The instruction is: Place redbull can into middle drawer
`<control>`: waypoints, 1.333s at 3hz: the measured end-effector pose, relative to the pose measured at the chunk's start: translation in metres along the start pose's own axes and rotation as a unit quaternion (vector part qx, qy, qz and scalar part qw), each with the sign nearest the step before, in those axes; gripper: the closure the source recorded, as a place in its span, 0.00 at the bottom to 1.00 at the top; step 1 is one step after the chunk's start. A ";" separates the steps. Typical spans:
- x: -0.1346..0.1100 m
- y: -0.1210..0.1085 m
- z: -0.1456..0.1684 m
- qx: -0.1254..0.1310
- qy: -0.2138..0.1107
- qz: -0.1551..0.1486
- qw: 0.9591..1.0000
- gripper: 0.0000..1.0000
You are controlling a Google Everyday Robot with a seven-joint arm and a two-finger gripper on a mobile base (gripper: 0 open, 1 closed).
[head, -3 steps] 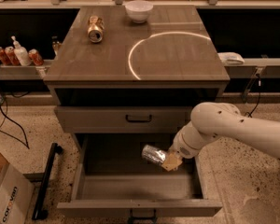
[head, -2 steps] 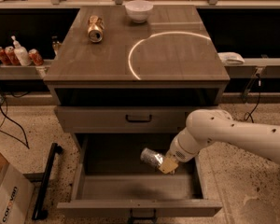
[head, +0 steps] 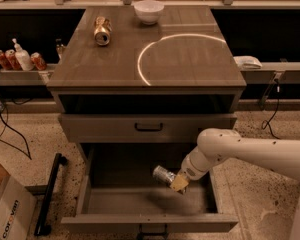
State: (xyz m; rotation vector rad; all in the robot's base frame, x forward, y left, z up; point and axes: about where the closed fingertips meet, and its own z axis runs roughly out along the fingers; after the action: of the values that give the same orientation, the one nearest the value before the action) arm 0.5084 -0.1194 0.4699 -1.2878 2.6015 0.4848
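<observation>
Speckled flooring [head: 25,134] runs under a grey cabinet [head: 190,59] that fills the middle of the frame, its flat top crossed by a bright arc of light [head: 140,66]. Toward the upper left of that top a gold-orange can [head: 102,30] lies on its side, and a white bowl [head: 148,11] sits upright near the back edge, well apart from it. Below the top, the upper drawer front [head: 105,129] is closed, its black handle [head: 148,127] centred. Under it the middle drawer [head: 130,202] is pulled wide out toward the bottom of the frame, grey floor and walls showing. From the right edge a white arm [head: 250,151] reaches down and in over the drawer's right side. At its tip the gripper [head: 178,182] hangs inside the drawer opening, its tan fingers closed around one end of the redbull can [head: 163,174]. That can lies roughly level, pointing toward the left, held above the drawer floor with a dark shadow beneath it. On a ledge at the left edge stand small red cans [head: 38,61] and a white bottle [head: 23,58]; a cardboard box [head: 7,209] and a black bar [head: 49,194] occupy the lower left.
</observation>
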 end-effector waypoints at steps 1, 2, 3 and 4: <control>0.014 -0.008 0.029 -0.013 0.014 0.033 0.999 1.00; 0.030 -0.014 0.051 -0.023 0.025 0.068 0.997 1.00; 0.044 -0.015 0.070 -0.035 0.039 0.097 0.994 1.00; 0.055 -0.012 0.080 -0.037 0.056 0.121 0.990 0.84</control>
State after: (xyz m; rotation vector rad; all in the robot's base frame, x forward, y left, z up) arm 0.4878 -0.1366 0.3755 -1.0526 2.8773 0.5672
